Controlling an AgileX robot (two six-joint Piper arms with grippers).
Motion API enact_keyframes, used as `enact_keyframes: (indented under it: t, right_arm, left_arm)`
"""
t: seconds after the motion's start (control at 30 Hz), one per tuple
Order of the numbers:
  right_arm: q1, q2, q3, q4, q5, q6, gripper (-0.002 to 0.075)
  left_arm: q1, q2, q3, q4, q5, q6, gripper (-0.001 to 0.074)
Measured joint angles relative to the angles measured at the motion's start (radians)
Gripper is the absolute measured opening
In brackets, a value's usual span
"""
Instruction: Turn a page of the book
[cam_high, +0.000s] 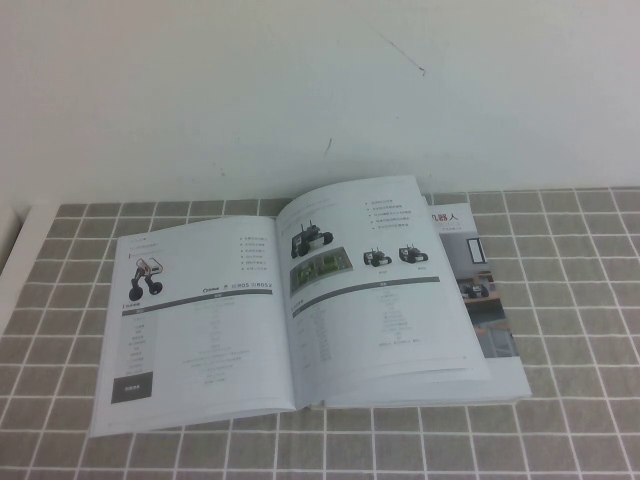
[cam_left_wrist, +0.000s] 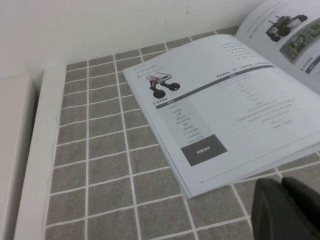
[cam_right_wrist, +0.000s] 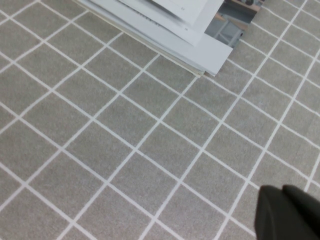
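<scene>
The book (cam_high: 300, 310) lies open on the grey tiled table, spine running away from me. The page (cam_high: 200, 320) is the left leaf, lying flat with its white-red wheeled robot and small black square face up; it also shows in the left wrist view (cam_left_wrist: 225, 110). The right leaf (cam_high: 385, 290) shows a black rover and two small rovers and bows up slightly. Neither gripper shows in the high view. My left gripper (cam_left_wrist: 281, 184) is shut and empty above the tiles by the book's near left corner. My right gripper (cam_right_wrist: 283, 191) is shut and empty over bare tiles, apart from the book's near right corner (cam_right_wrist: 210, 65).
Lower leaves with colour photos (cam_high: 490, 290) stick out past the right leaf. A white ledge (cam_left_wrist: 35, 150) borders the table's left side. A white wall (cam_high: 320, 90) stands close behind the book. Grey tiles (cam_right_wrist: 125, 150) stretch in front and to the right.
</scene>
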Motion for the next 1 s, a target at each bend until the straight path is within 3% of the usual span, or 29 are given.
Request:
enact_keyframes:
  t: [0.23, 1.0]
  right_arm:
    - [0.000, 0.000, 0.000, 0.000, 0.000, 0.000, -0.0001]
    - [-0.011, -0.024, 0.000, 0.004, 0.000, 0.000, -0.0001]
  left_arm:
    - [0.040, 0.000, -0.002, 0.035, 0.006, -0.004, -0.0004]
    - [0.042, 0.000, -0.002, 0.044, 0.010, -0.001, -0.0004]
